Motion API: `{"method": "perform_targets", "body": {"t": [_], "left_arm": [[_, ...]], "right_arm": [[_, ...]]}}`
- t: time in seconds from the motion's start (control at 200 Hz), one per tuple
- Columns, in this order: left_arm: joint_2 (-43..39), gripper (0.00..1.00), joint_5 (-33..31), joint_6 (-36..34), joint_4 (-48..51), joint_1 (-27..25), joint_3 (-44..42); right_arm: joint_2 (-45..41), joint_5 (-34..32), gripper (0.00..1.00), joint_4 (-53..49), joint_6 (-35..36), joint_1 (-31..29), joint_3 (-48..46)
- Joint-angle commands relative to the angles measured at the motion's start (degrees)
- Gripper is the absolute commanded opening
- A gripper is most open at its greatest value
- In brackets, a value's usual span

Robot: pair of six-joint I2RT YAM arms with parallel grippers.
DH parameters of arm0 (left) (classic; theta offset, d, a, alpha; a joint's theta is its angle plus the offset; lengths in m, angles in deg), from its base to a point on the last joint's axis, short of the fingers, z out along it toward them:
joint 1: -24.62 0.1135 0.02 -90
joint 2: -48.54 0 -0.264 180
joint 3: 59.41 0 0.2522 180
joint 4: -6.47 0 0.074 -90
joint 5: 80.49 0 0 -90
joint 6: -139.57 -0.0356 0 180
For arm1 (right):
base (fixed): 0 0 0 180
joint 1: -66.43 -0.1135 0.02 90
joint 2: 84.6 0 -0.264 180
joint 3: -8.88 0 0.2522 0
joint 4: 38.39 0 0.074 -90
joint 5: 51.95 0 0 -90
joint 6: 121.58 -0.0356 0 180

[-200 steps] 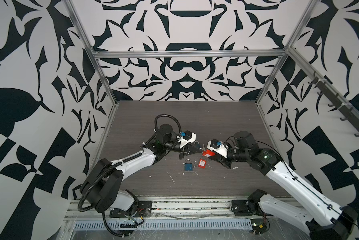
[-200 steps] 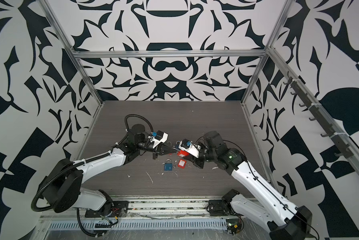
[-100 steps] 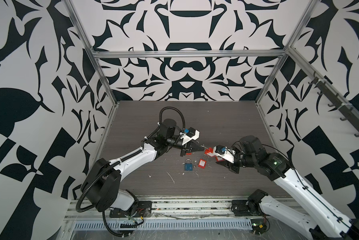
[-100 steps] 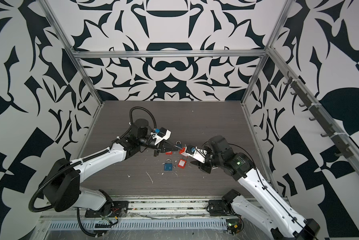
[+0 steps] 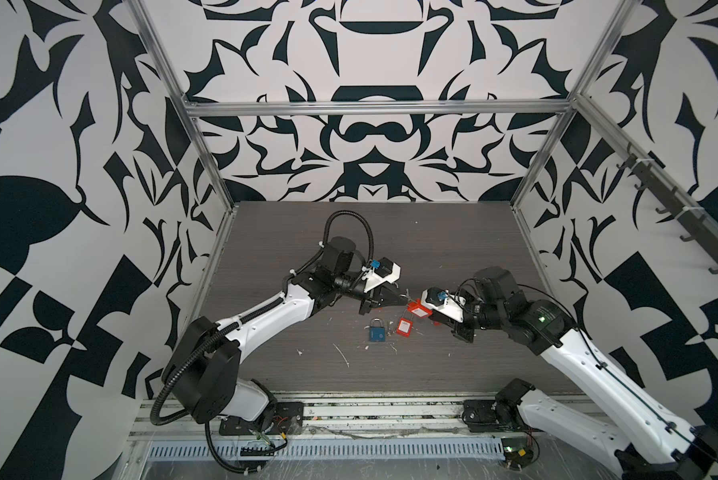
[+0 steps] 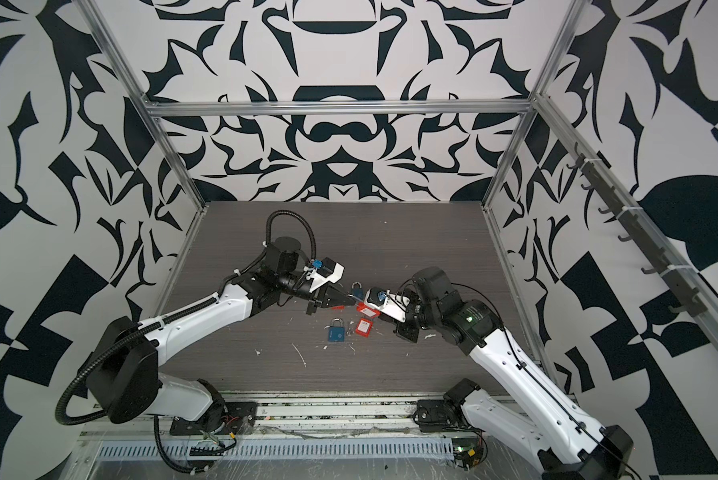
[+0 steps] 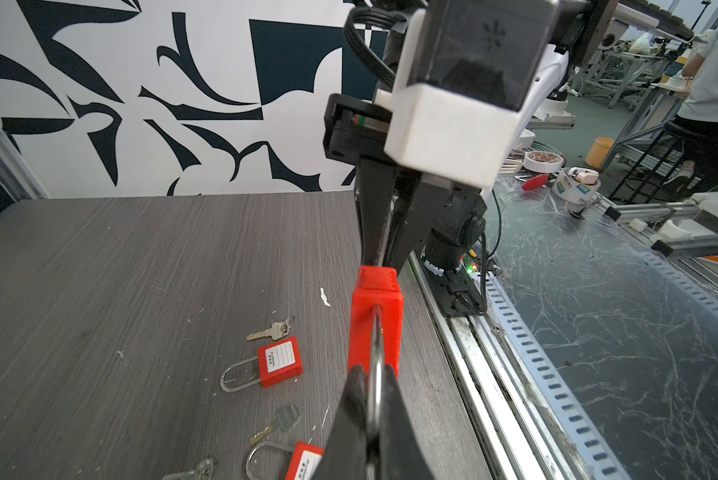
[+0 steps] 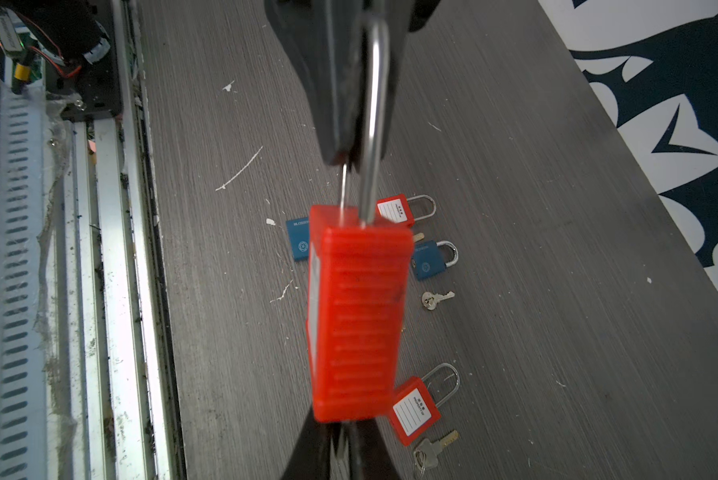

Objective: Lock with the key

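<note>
Left gripper [image 7: 373, 379] clamps the shackle of the red padlock [image 8: 359, 320], held aloft above the table [image 5: 432, 249]. Right gripper [image 7: 380, 255] meets its keyway end, fingers close together; whether they grip a key cannot be told. Likely step: seating and turning the key. The next move calls for an axis-aligned wrist twist.

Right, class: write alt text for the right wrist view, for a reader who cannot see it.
A red padlock hangs in mid-air, its steel shackle pinched by the left gripper, with the right gripper at its base. Below, on the grey table, lie two more red padlocks, two blue padlocks and loose keys.
</note>
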Motion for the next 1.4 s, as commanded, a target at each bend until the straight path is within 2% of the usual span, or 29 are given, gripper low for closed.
{"method": "perform_targets", "body": {"t": [0.0,0.085,0.155,0.3,0.5,0.655,0.88,1.145,1.265,1.395], "left_arm": [[0.15,0.00,0.98,-2.56,2.73,-0.32,2.49],[-0.03,0.00,0.81,-2.94,2.81,-0.32,2.64],[-0.04,0.00,0.89,-2.89,3.00,-0.32,3.00],[0.32,0.00,0.56,-5.81,9.36,0.81,5.89],[1.77,0.00,2.74,-5.16,10.53,2.92,8.36],[1.99,0.00,2.19,-4.96,8.23,2.93,7.96],[0.34,0.00,1.36,-7.86,4.82,2.88,5.85],[0.38,0.00,2.57,-10.96,4.80,2.83,5.82],[1.28,0.00,2.41,-12.63,7.64,2.84,7.48],[2.36,0.00,2.25,-12.12,7.79,2.94,8.26]], "right_arm": [[-0.42,2.40,0.11,2.45,0.17,0.04,1.81],[-0.27,2.34,0.07,1.68,0.34,0.00,1.84],[-0.07,2.29,0.00,0.75,0.44,0.03,1.84],[-0.31,0.83,0.00,-0.34,0.36,0.07,0.88],[-1.20,-0.55,0.00,2.34,-0.33,1.35,-3.86],[-1.57,1.31,0.00,5.09,-1.23,3.04,-6.74],[-0.42,3.72,0.00,2.61,-0.40,6.96,-7.34],[-0.09,8.14,0.00,0.72,0.92,7.73,-6.80],[0.34,6.34,0.00,0.78,1.19,7.73,-6.77],[-0.42,-1.49,0.00,3.34,1.91,7.78,-7.51]]}}
